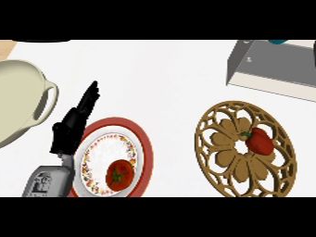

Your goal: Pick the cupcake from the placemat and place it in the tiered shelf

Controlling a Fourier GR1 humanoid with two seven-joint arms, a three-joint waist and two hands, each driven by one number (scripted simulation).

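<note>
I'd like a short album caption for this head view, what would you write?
Left hand open beside a tomato plate; a red pepper rests on the carved wooden placemat.

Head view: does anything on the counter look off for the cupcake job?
Yes. No cupcake shows. The round brown placemat holds a red pepper instead, and a tomato lies on the red-rimmed plate. The left hand rests open by that plate, holding nothing. The grey shelf sits at upper right.
</note>
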